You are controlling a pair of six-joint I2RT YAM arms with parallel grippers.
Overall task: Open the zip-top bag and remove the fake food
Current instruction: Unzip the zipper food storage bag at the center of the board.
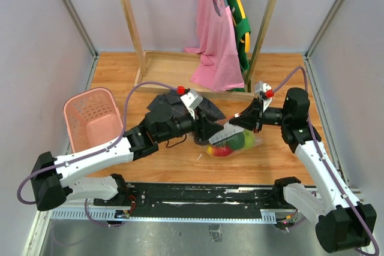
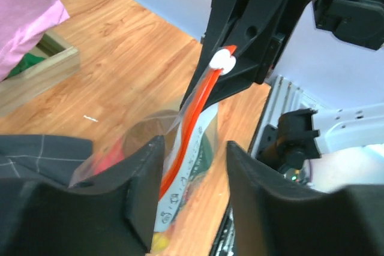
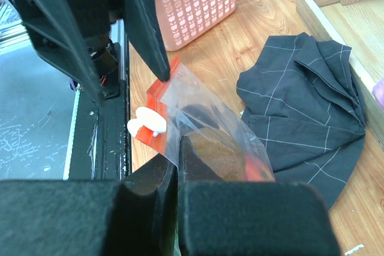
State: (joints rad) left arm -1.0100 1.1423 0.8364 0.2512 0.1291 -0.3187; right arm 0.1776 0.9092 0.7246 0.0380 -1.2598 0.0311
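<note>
Bag [image 1: 239,142] is being held up at its mouth, right gripper [image 3: 178,148] clamping plastic by the slider [image 2: 222,59], zip strip [image 2: 187,129] running lengthwise between the left gripper's [image 2: 193,151] parted fingers.

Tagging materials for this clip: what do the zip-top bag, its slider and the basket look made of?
Zip-top bag: thin clear plastic film, glossy and crinkled; the contents show through it. Slider: smooth and white, probably hard plastic. Basket: pink, likely moulded plastic, with regular rows of cut-out holes.
</note>
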